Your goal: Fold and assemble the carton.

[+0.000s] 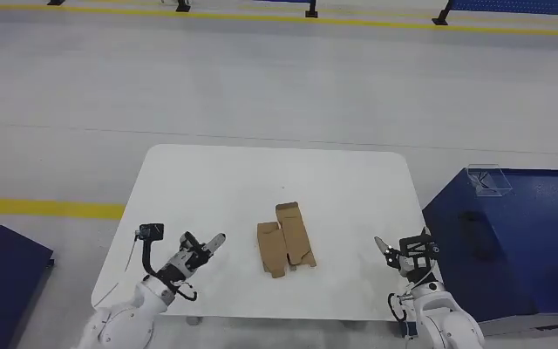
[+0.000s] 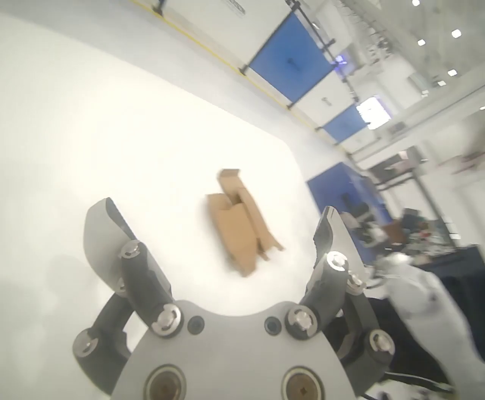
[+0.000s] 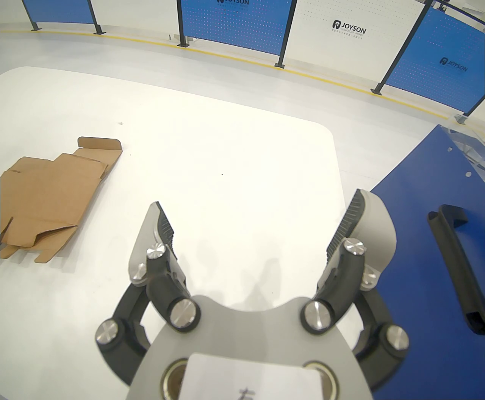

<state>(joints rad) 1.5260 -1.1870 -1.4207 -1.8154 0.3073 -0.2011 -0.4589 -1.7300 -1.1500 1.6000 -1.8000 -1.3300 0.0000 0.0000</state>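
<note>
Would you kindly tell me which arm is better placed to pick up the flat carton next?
Probably the left: the left gripper is open, nearer the carton and aimed straight at it, while the right gripper points past it.

Logo with lettering on a white partition panel [image 3: 352,41]; same on a blue panel [image 3: 443,75]. White sticker [image 3: 250,375] at the wrist, its mark cut off.

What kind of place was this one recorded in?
Likely a factory-style hall or robot test floor: a wide pale floor marked with a yellow line, blue partition panels on stands, and one white table holding a flat cardboard carton.
</note>
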